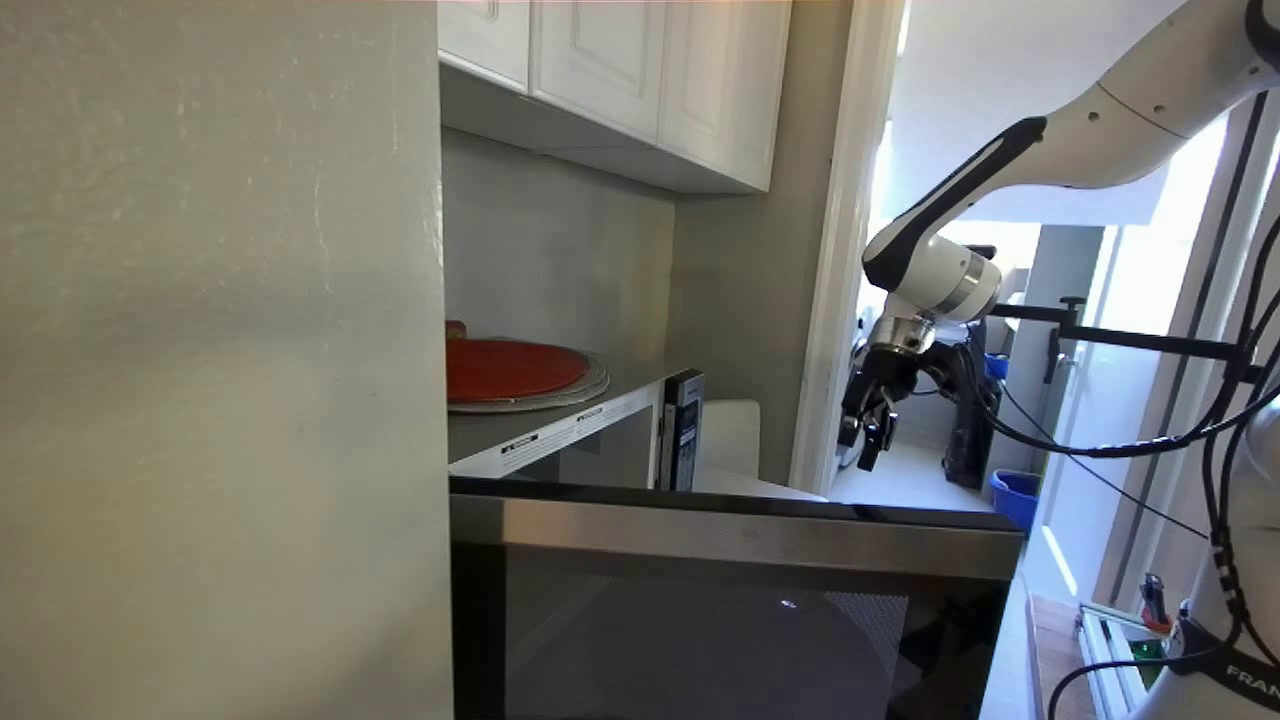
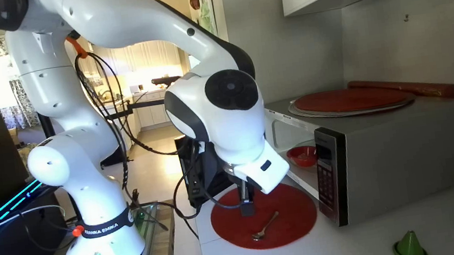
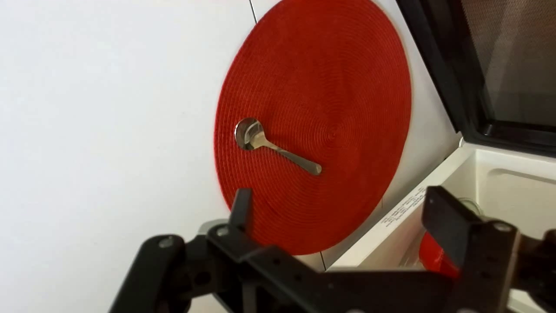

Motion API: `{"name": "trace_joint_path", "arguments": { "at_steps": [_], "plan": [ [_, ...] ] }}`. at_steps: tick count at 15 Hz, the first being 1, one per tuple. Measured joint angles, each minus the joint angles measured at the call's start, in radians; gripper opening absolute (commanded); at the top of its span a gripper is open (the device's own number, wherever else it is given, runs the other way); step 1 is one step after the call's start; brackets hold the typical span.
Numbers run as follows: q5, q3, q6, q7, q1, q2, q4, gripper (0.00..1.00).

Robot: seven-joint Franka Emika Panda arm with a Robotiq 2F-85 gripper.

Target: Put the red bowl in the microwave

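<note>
Black fingers (image 3: 242, 213) of the Robotiq gripper (image 3: 341, 208) are spread wide above a red woven placemat (image 3: 321, 78) bearing a metal spoon (image 3: 280, 150); to the gripper's side, apart from it, the red bowl (image 2: 302, 156) is contained within the open microwave (image 2: 411, 160).

Spoon (image 3: 280, 150) on red placemat (image 3: 343, 95), green cone (image 2: 410, 246)

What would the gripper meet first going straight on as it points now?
The gripper would probably meet the red woven placemat, or the metal spoon lying on it; depth is unclear.
</note>
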Motion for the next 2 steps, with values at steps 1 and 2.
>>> {"name": "trace_joint_path", "arguments": {
  "at_steps": [1,2],
  "plan": [
    [0.0,0.0,0.0,0.0,0.0,0.0,0.0,1.0],
    [0.0,0.0,0.0,0.0,0.0,0.0,0.0,1.0]
  ]
}}
